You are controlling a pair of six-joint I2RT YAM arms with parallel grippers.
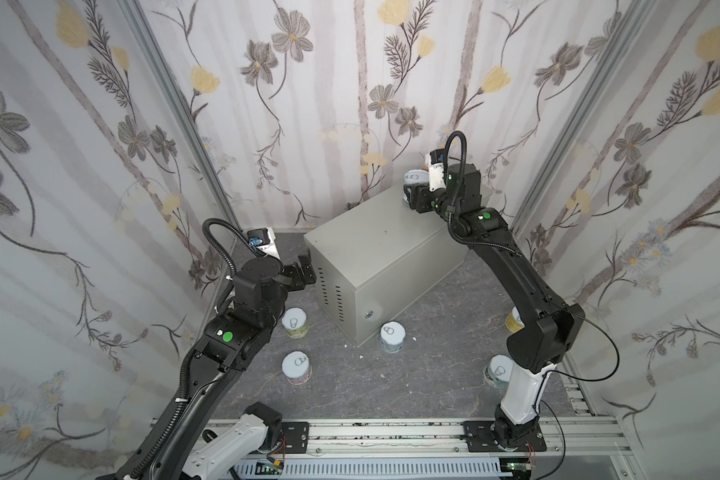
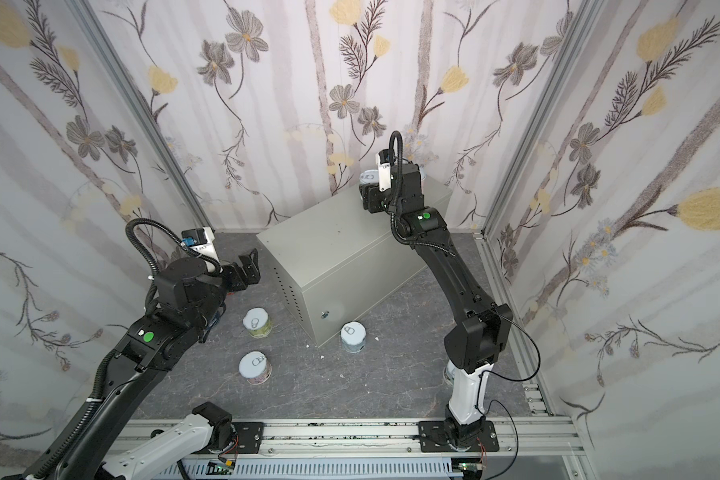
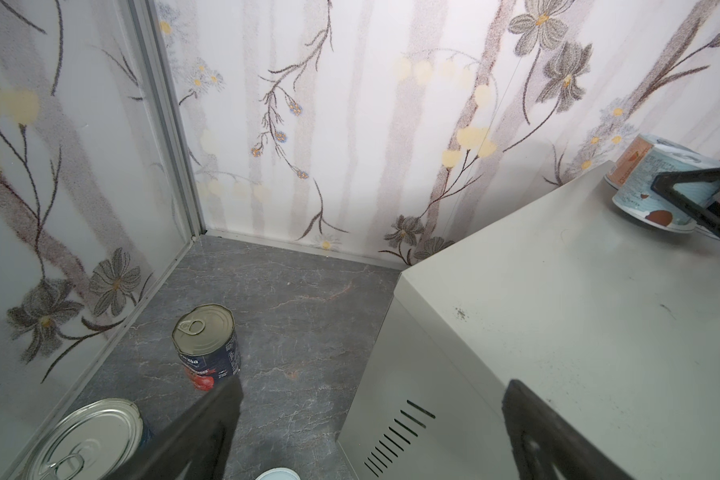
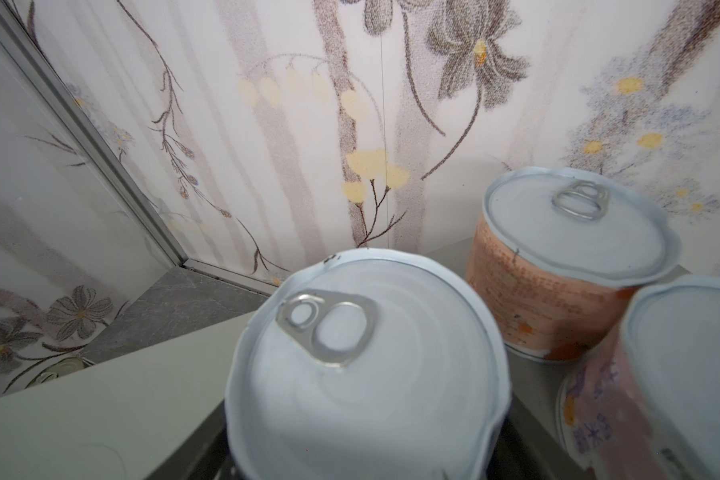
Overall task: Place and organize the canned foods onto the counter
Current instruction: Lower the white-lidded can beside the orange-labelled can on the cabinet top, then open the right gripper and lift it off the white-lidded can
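Note:
The counter point(image 1: 383, 249) point(image 2: 333, 249) is a grey-beige metal cabinet standing on the dark floor. At its far end my right gripper point(image 1: 412, 189) point(image 2: 366, 191) is shut on a short light-blue can point(image 3: 649, 195) point(image 4: 366, 374), which leans slightly. An orange can point(image 4: 566, 266) and a pink one point(image 4: 661, 374) stand beside it on the counter. My left gripper point(image 1: 304, 270) point(image 3: 373, 386) is open and empty, beside the counter's vented end. A navy-red can point(image 3: 206, 345) and a metal-lidded can point(image 3: 88, 440) stand on the floor near it.
Short cans stand on the floor: a yellow-green one point(image 1: 294, 322), a pink one point(image 1: 296, 365), a blue one point(image 1: 392, 336), and two partly behind the right arm point(image 1: 499, 370) point(image 1: 514, 320). Floral walls close in on three sides. A rail point(image 1: 391, 432) runs along the front.

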